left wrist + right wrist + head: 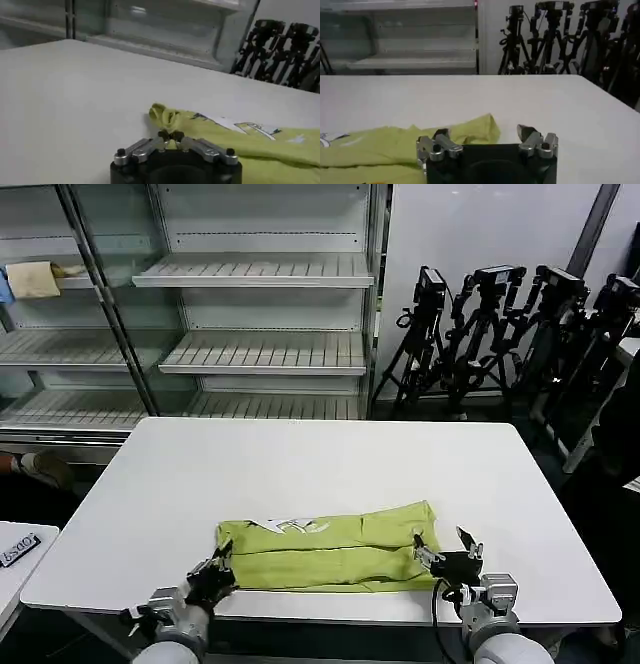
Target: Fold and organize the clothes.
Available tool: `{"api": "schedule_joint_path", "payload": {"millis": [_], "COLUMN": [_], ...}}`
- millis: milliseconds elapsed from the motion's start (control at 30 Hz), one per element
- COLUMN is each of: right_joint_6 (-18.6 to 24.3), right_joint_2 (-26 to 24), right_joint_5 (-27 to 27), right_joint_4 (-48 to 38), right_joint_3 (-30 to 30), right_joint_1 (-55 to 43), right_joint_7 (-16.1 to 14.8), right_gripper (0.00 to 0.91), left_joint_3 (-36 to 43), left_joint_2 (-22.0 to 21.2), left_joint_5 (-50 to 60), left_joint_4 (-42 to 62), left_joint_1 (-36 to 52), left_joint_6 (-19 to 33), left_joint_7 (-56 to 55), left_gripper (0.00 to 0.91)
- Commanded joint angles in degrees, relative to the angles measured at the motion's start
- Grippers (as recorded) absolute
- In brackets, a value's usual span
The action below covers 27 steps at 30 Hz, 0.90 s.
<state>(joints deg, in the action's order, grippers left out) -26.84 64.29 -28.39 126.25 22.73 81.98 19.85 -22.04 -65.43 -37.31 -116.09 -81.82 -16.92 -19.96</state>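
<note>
The T-shirt [335,546] lies folded low-centre on the worktop [320,464]. Left tool [212,576] pinches its corner; right tool [446,556] gapes. Best keep right open and drag the shirt with left alone.

This looks like a lab or test room where robots are tried out. A plain white worktop [320,474] stands in the middle. Behind it is a shop-style shelf unit [250,314] with white slatted shelves that are nearly bare, like a pretend store. Along the pale wall stand many black camera tripods [500,334] in a row. A folded cloth [33,279] lies on one shelf.
</note>
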Motion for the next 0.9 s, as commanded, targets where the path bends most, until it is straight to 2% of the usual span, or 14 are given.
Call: {"api": "schedule_joint_path", "payload": {"millis": [33,300,433,567,667,900], "right_joint_6": [0.1,0.1,0.2,0.4,0.6,0.7], "right_joint_2": [-0.1,-0.3,-0.5,-0.7,-0.9,-1.4], "right_joint_5": [-0.3,-1.0,-1.2,-1.3,-1.3,-1.3], "right_joint_4": [-0.1,-0.5,-0.9,-1.0,-1.2,-1.2], "right_joint_3": [0.0,-0.1,0.0,0.2,0.4,0.6], "right_joint_1": [-0.2,-0.9,-0.9,-0.5,-0.1,0.7], "right_joint_7": [0.0,-0.1,-0.2,-0.3,-0.4,-0.4], "right_gripper": [0.907,0.907,0.907,0.907,0.907,0.907], "left_joint_3": [-12.7,-22.0,-23.5,-23.1,-21.8,-17.1], "left_joint_2": [7.8,15.1,18.5,20.0,18.8,12.0], "left_joint_5": [-10.2,-14.6,-14.5,-17.0,-23.9,-41.6], "left_joint_4": [-1.5,1.2,3.2,4.4,2.2,-6.7], "left_joint_1": [-0.6,-0.3,0.3,1.8,2.1,2.7], "left_joint_6": [-0.1,-0.8,-1.2,-1.9,-3.3,-6.5], "left_joint_7": [0.4,1.6,2.8,2.9,2.7,0.0], "left_gripper": [0.02,0.02,0.02,0.02,0.02,0.02]}}
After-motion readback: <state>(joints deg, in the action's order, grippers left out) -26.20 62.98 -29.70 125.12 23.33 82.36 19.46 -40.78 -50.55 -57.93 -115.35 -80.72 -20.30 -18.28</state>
